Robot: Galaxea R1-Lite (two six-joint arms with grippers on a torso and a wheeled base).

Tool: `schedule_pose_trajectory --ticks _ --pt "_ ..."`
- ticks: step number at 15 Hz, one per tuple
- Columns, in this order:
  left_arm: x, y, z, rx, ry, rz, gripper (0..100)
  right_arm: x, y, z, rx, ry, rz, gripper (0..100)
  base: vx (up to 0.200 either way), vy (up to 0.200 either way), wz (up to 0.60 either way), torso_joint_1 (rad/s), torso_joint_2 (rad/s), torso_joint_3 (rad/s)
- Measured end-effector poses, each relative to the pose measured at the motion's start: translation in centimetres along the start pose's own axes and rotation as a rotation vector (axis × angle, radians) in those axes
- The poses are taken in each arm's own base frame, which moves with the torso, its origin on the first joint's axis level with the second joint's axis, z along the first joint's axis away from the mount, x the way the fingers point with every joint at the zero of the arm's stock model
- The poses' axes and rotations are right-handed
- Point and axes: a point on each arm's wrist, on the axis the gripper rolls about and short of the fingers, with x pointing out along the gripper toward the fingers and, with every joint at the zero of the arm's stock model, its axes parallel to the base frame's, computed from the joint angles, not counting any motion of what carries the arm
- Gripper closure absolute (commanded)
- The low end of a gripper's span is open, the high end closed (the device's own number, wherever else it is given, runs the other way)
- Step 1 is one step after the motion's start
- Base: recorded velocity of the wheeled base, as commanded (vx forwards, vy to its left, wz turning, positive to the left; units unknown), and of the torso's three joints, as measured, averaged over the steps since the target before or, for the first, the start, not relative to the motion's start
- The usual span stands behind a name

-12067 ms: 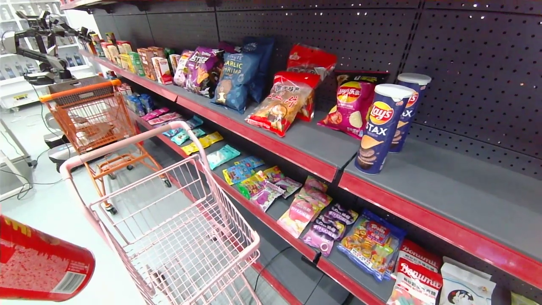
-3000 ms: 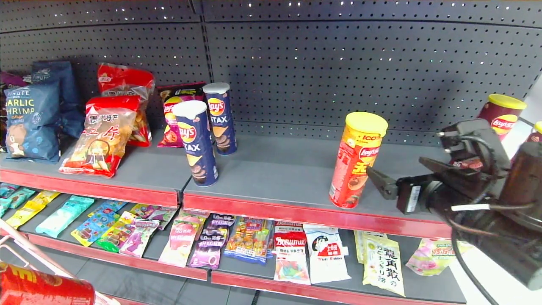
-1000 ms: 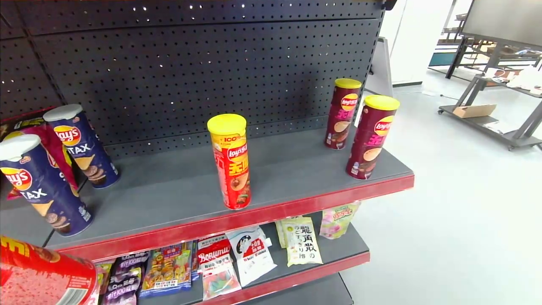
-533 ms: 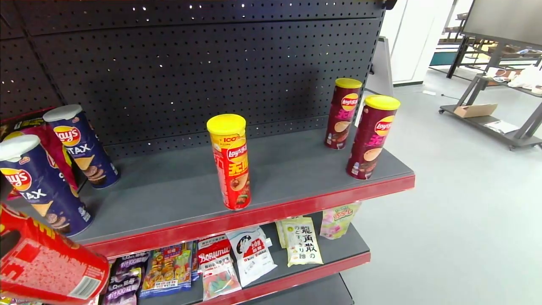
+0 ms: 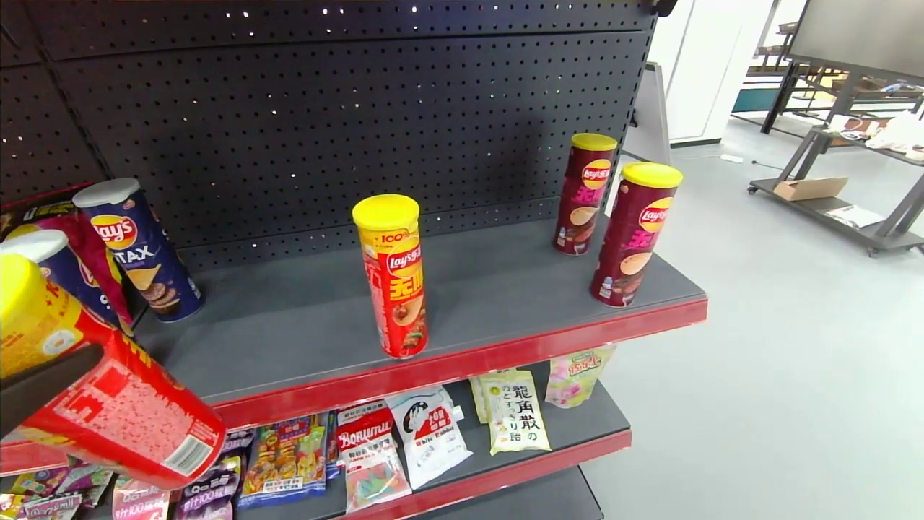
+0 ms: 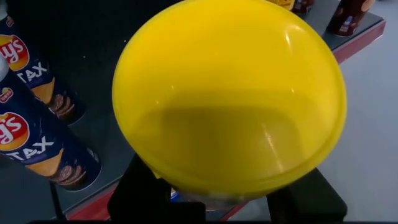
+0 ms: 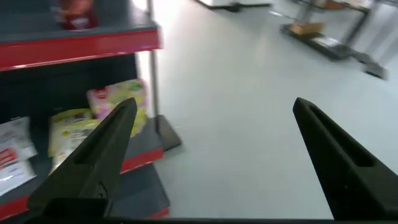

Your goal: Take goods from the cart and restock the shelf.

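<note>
**Red chip can (image 5: 108,404) gripped in L pincer, short of the shelf**

Can hangs in the air at the robot's left, in front of the upper shelf (image 5: 303,325) and about level w/ its red front edge. It is tilted, yellow-lid end higher than the base. L pincer (image 5: 50,375) is clamped across the can's body near the lid, w/ one dark finger crossing the label. Prob. a side grip so the base is free to set down, but the can needs righting first.

Matching can (image 5: 393,278) stands upright mid-shelf near the front edge, w/ bare shelf on both sides. My guess is the held one goes beside it, to keep like w/ like.

Blue cans (image 5: 137,249) stand at the shelf's left, the nearer one partly behind the held can. Maroon cans (image 5: 635,238) pair up at the right end.

R pincer (image 7: 211,155) has fingers spread wide w/ nothing btwn them. It sits high over the floor (image 7: 249,74), off the shelf's end.

All cans are lidded, contents unseen. Lower shelf (image 5: 548,451) holds flat snack packets (image 5: 433,433) lying face up.
</note>
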Motion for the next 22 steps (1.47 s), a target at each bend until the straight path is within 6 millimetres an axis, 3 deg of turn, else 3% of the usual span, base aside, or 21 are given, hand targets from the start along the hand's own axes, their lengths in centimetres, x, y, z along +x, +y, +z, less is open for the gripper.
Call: schedule_pose_trajectory --ticks 8,15,22 --pt "1.6 0.5 -0.2 -0.013 0.043 -0.004 100 0.8 -0.1 0.1 0.081 0.156 0.394 0 0.0 0.0 0.0 0.0 0.0 0.0" --pt "2.3 0.7 -0.1 -0.017 0.056 -0.037 100 -0.1 -0.6 -0.8 0.111 0.032 0.259 0 0.0 0.0 0.0 0.0 0.0 0.0" --pt "7.3 1.3 0.6 0.008 0.021 -0.111 100 -0.2 -0.6 -0.8 0.116 0.015 0.255 0 0.0 0.0 0.0 0.0 0.0 0.0"
